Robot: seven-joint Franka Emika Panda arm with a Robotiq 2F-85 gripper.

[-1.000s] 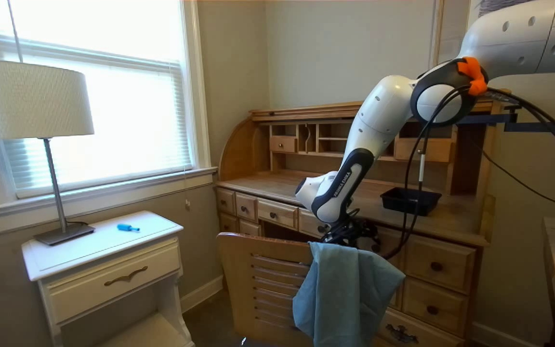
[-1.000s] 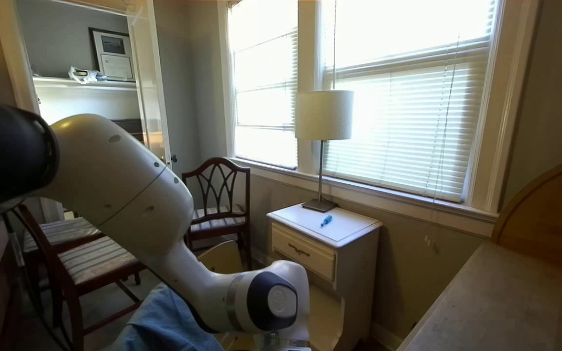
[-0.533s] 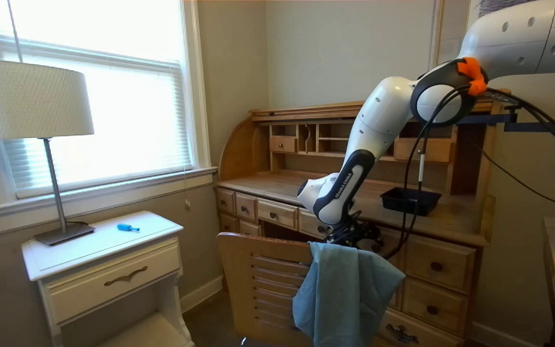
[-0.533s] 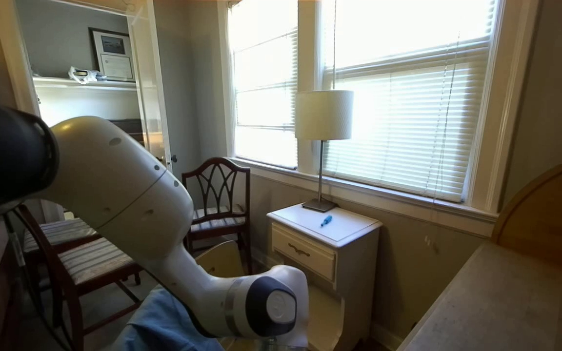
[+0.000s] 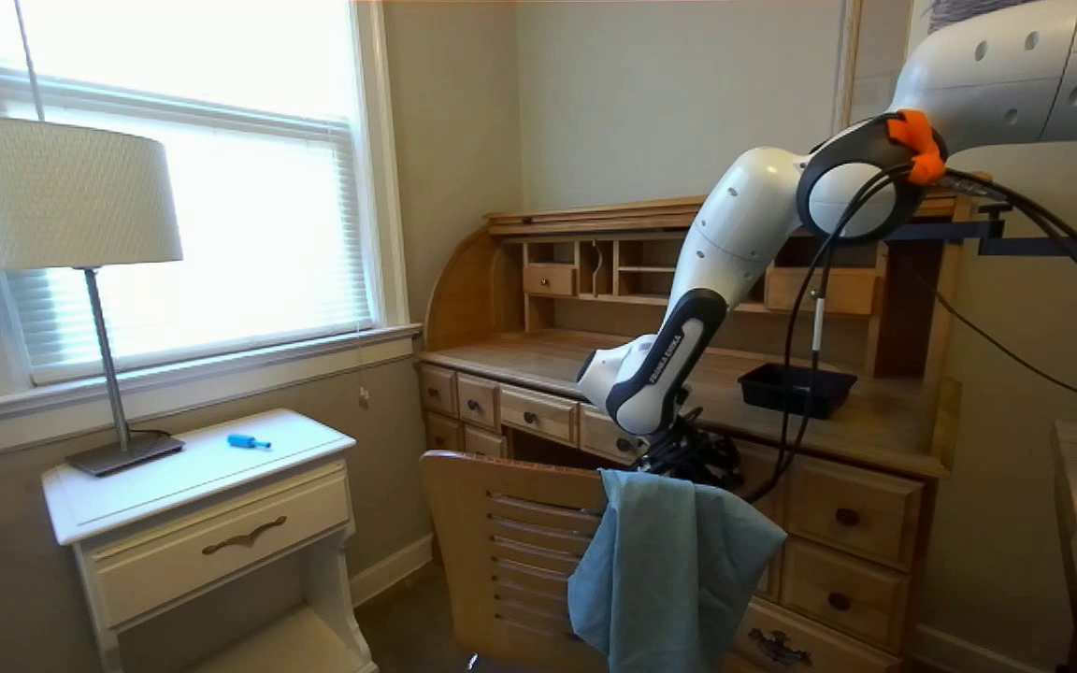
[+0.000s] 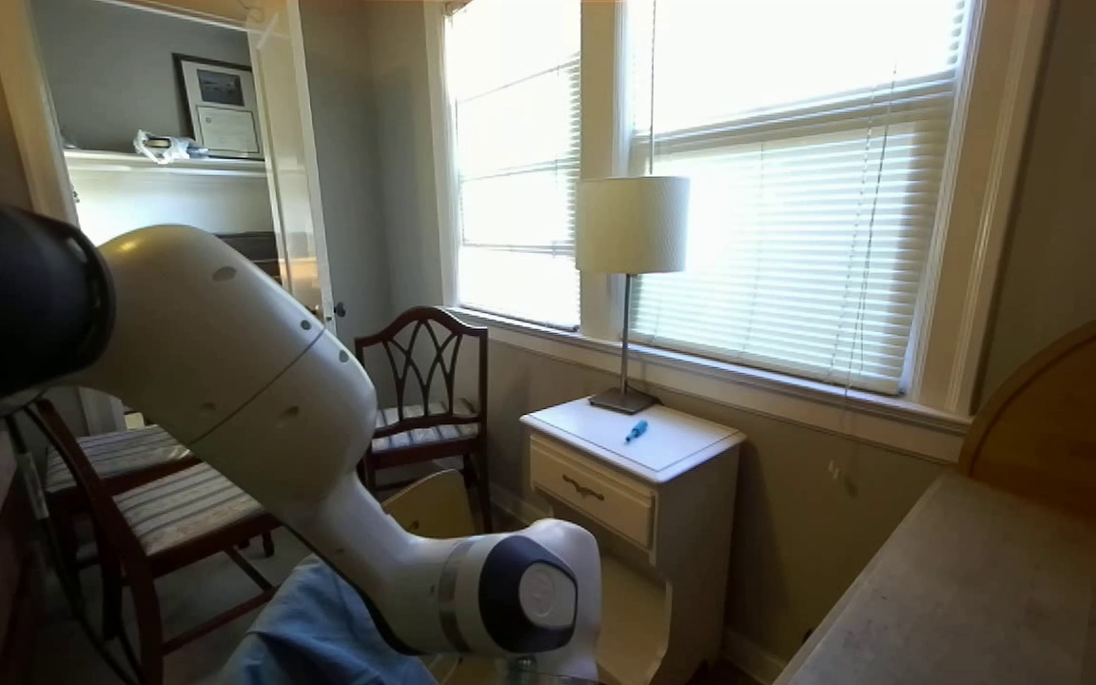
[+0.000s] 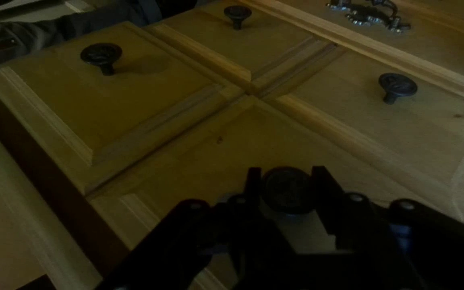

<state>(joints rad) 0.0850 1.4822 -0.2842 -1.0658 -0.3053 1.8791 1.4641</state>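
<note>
Your gripper (image 7: 286, 176) clasped a round dark knob (image 7: 286, 192), fixed to a wooden drawer front (image 7: 204, 173), a blue cloth (image 5: 669, 570) (draped over a chair back (image 5: 464, 551)) hung nearby.

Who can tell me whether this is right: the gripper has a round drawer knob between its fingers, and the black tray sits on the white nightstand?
Not quite: the black tray sits on the wooden desk, not on the white nightstand, as an exterior view shows. The rest stands: the gripper has a round drawer knob between its fingers.
</note>
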